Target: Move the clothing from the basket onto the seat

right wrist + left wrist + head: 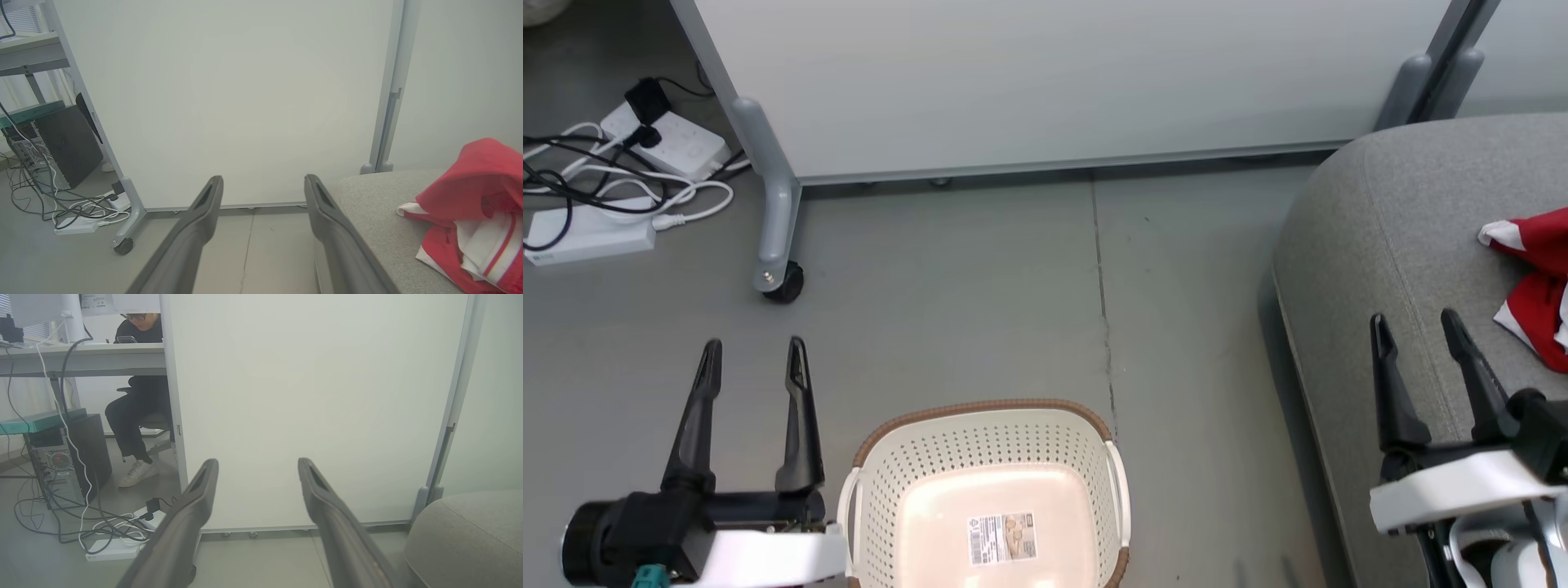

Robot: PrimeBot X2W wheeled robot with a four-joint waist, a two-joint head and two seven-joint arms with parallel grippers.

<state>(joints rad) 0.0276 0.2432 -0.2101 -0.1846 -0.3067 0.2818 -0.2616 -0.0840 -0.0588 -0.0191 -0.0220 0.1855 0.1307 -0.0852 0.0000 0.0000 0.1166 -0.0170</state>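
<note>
The white perforated basket [882, 457] with a brown rim stands on the floor at the bottom centre, with just a label on its bottom. Red clothing [1535, 286] with white trim lies bunched on the grey seat [1372, 245] at the right, also seen as clothing [474, 204] on the seat [376, 208] in the right wrist view. My left gripper [754, 359] hovers open just left of the basket, holding nothing. Over the seat's left edge my right gripper [1414, 327] is open and holds nothing, a little left of the clothing. The seat's corner [470, 531] shows in the left wrist view.
A pale partition panel [1062, 82] on grey castor legs [776, 220] stands ahead. Power strips and tangled cables [621, 180] lie on the floor at the far left. A person [135, 408] sits at a desk behind the panel, beside a computer tower [61, 465].
</note>
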